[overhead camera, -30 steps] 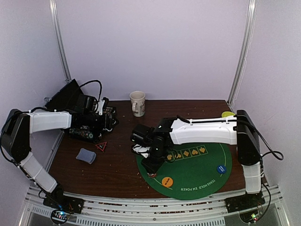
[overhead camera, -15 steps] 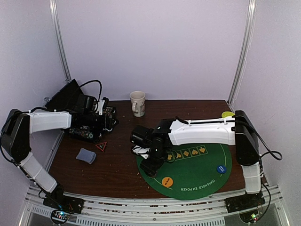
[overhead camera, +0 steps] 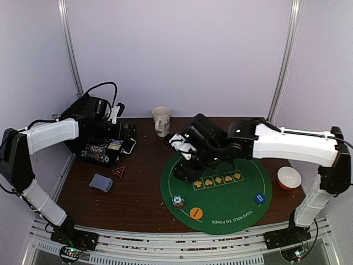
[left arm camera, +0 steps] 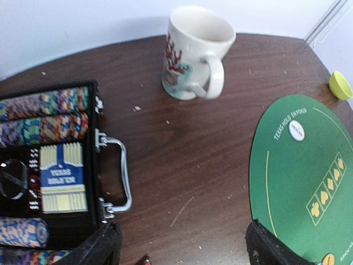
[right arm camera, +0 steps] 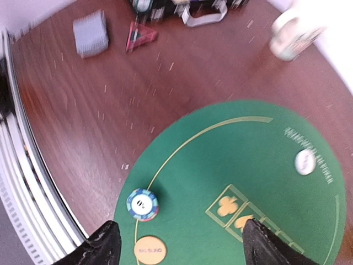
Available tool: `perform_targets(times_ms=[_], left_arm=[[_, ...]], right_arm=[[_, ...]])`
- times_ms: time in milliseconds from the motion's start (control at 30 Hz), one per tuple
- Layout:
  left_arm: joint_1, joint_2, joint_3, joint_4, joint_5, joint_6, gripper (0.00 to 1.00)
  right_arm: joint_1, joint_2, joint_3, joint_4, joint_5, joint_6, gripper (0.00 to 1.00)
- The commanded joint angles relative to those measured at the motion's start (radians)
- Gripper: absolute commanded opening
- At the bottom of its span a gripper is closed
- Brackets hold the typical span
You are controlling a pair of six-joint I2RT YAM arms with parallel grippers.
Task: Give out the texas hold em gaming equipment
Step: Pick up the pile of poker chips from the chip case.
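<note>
Chip stack (right arm camera: 142, 204) sits flat on green mat (right arm camera: 220, 165) at its near-left rim, round face up, axis vertical, just beside orange button (right arm camera: 149, 250). Right gripper (right arm camera: 179, 245) hovers above, fingers spread wide, empty. Left gripper (left arm camera: 182, 248) also wide, empty, beside open case (left arm camera: 55, 165).

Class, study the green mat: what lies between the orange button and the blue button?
Nothing lies there: only green mat with printed lettering runs from the orange button to the blue button, as the top view shows.

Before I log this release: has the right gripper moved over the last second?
Yes: the right gripper went from the green mat's near-left edge back toward the mug.
</note>
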Motion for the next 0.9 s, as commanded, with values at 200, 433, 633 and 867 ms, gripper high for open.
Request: perform_targets(times_ms=[200,433,633,867], left_arm=[[0.179,0.015,0.133,-0.495,-0.306,0.178,0.80],[0.230,0.072,0.104,-0.483,-0.271,0.182,0.57],[0.230,0.100,0.089,-0.422,-0.204,0.163,0.50],[0.212,0.177,0.081,-0.391,-0.220,0.126,0.54]], right_arm=[[-0.182,-0.227,-0.293,0.270,-0.020,-0.081,0.79],[-0.228,-0.232,-0.376,0.264,-0.019,-0.115,0.79],[-0.257,-0.243,-0.434,0.295,-0.044,-0.124,0.79],[-0.276,-0.233,-0.432,0.298,-0.065,-0.130,0.80]])
